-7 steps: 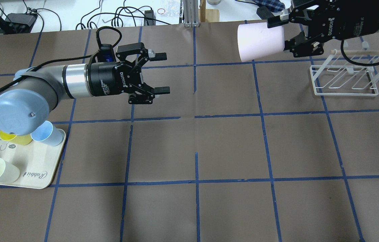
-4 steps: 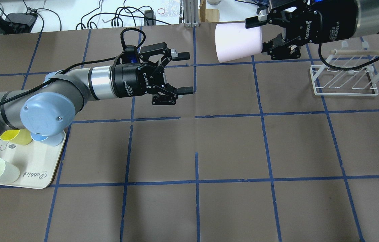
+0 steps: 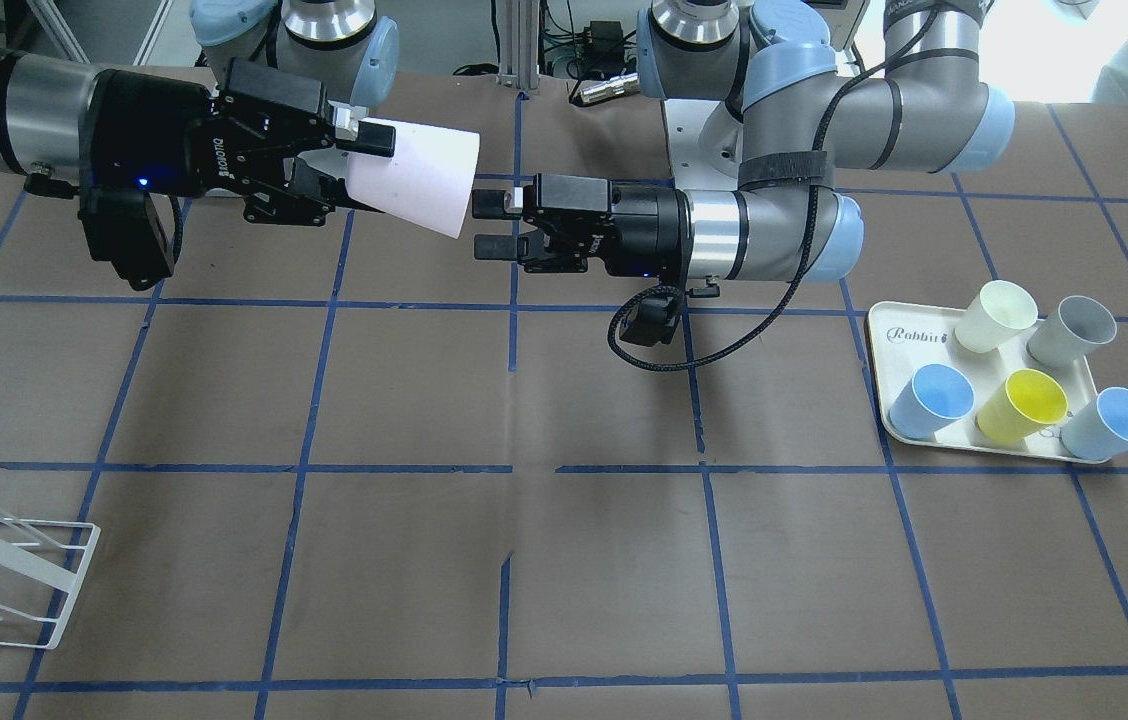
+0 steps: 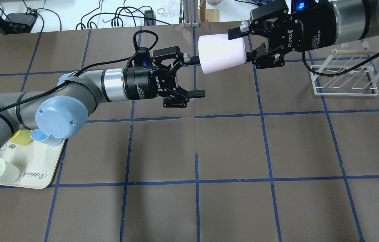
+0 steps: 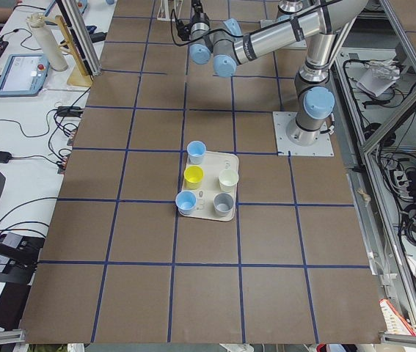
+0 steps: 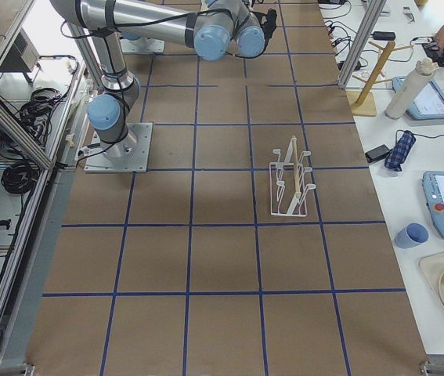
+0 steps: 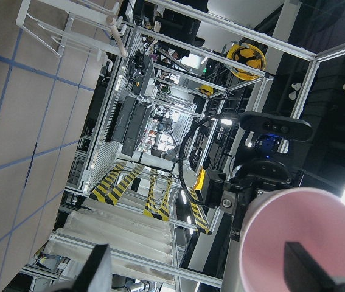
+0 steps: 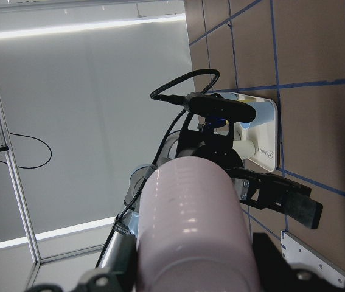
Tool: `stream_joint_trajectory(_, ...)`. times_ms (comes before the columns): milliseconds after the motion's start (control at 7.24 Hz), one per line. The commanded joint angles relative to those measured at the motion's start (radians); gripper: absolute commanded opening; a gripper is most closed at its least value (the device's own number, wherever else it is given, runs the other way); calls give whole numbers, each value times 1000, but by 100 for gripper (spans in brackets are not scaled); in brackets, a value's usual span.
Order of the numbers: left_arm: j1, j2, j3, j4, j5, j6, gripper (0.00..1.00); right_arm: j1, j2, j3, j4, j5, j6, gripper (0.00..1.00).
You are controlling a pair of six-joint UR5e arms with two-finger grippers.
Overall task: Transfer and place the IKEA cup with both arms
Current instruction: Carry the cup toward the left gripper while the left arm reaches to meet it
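The pale pink IKEA cup [image 4: 221, 53] hangs sideways above the far middle of the table, with my right gripper [image 4: 243, 45] shut on its narrow end. Its wide end faces my left gripper [image 4: 196, 76], which stands open with its fingertips right at the cup's rim and nothing between them. From the front, the cup [image 3: 419, 175] sits in the right gripper [image 3: 359, 170], and the left gripper [image 3: 486, 225] is just beside and slightly below its wide end. The left wrist view shows the cup's round pink end [image 7: 294, 243] close ahead.
A cream tray [image 4: 35, 161] at the near left holds a cream cup [image 3: 994, 315], a grey cup [image 3: 1074, 332], a yellow cup [image 3: 1022, 405] and two light blue cups [image 3: 929, 400]. A white wire rack [image 4: 344, 80] stands at the far right.
The right gripper carried the pink cup leftward to the table's centre line. The left arm reached rightward, still open, until its fingertips met the cup's wide end.
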Motion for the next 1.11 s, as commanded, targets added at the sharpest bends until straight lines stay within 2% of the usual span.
stream_joint_trajectory(0,-13,7,-2,3,-10,1,100,6,7,1,1,0,0,26)
stream_joint_trajectory(276,-13,3,-4,3,-43,7,100,6,8,4,1,-1,1,27)
stream_joint_trajectory(414,-13,-2,-13,3,-46,7,97,6,8,12,1,-1,1,27)
stream_joint_trajectory(691,-13,-2,-21,18,-46,7,86,6,8,18,0,0,0,27)
stream_joint_trajectory(967,-13,0,-19,26,-81,10,67,8,10,23,0,-3,0,27)
